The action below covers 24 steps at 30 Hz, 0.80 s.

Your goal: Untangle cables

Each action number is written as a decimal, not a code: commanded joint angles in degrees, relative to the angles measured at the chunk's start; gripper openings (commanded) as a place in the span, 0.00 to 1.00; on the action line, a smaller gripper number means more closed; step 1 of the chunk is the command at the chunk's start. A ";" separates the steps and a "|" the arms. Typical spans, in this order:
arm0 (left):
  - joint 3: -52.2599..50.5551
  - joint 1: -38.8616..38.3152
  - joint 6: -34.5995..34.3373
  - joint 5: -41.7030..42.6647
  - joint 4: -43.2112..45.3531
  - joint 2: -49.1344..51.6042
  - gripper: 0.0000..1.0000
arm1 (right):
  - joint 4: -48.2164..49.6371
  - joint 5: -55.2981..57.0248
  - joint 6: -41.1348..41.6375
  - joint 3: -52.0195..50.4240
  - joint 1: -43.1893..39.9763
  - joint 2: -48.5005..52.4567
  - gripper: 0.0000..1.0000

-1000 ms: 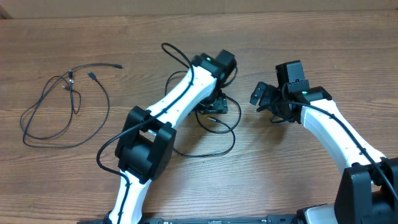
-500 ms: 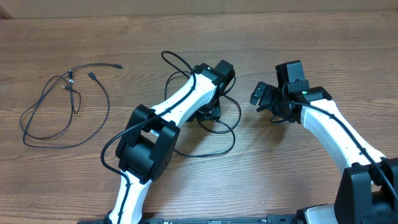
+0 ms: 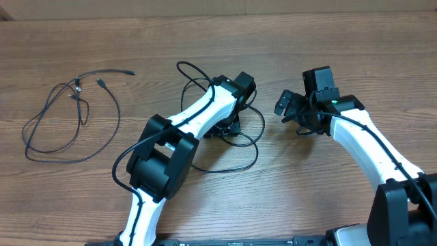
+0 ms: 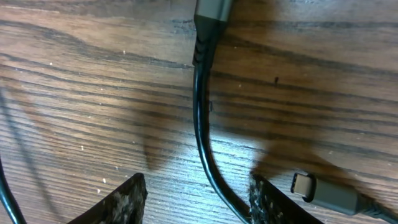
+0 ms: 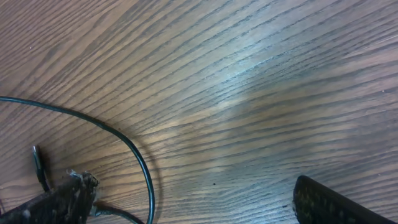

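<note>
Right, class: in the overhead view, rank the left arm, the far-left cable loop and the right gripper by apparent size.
1. Left arm, largest, though it sits nearer the camera.
2. Cable loop, wide but thin.
3. Right gripper, smallest.

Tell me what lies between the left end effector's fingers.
Left wrist view: a thin black cable with a grey plug end crosses between the left end effector's fingers.

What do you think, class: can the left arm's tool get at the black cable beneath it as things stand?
Probably yes. The left tool is open, and the cable runs between its fingers with nothing covering it.
</note>
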 commanded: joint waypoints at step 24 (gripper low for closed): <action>-2.80 0.24 -0.55 -1.01 2.80 -0.48 0.55 | 0.35 0.55 -0.24 0.04 0.07 -0.28 1.00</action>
